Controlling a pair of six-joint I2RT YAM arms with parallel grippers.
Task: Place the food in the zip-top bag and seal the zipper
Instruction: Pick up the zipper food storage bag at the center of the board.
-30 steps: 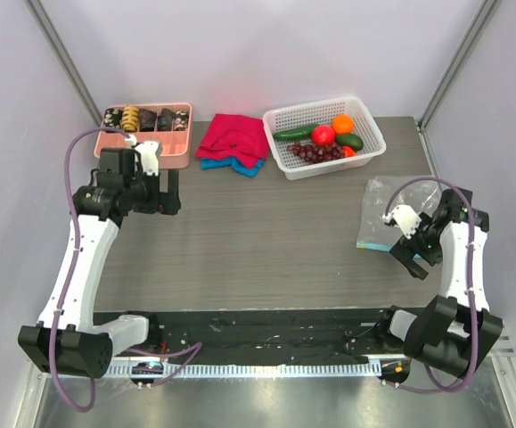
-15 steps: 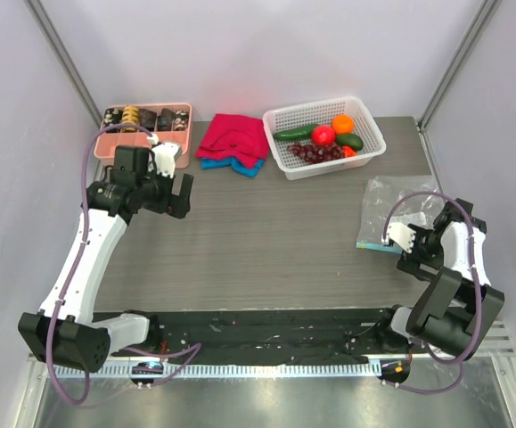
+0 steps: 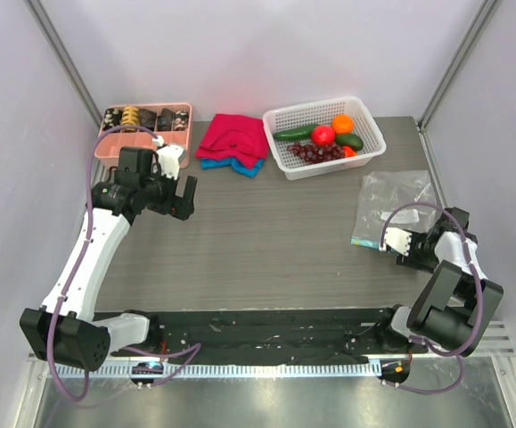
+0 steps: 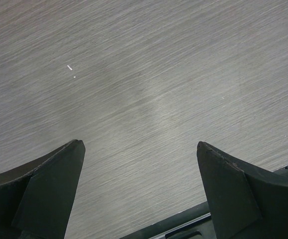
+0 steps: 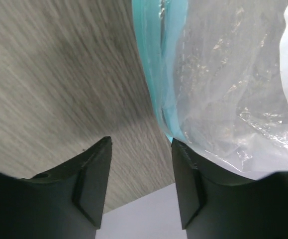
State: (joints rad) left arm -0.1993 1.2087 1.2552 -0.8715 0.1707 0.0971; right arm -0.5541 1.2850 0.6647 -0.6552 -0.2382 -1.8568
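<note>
The clear zip-top bag (image 3: 393, 198) lies flat at the table's right edge, its blue zipper strip (image 3: 363, 242) at the near end. In the right wrist view the bag (image 5: 233, 74) and zipper (image 5: 156, 74) fill the upper right. My right gripper (image 3: 391, 246) is half open and closing, low at the bag's zipper corner; its right fingertip (image 5: 183, 149) meets the bag's edge. The food sits in the white basket (image 3: 315, 106): cucumber (image 3: 295, 133), tomato (image 3: 323, 135), orange (image 3: 342, 124), grapes (image 3: 315, 152), avocado piece (image 3: 350, 141). My left gripper (image 3: 184, 198) is open and empty over bare table (image 4: 144, 89).
A pink divided tray (image 3: 142, 161) with snack pieces stands at the back left. A red cloth on a blue one (image 3: 233, 138) lies between the tray and the basket. The table's right edge runs just beside the bag.
My right arm has folded down and its gripper has come to the bag's zipper corner; the bag shifted slightly left. My left gripper has moved right, still over bare table.
</note>
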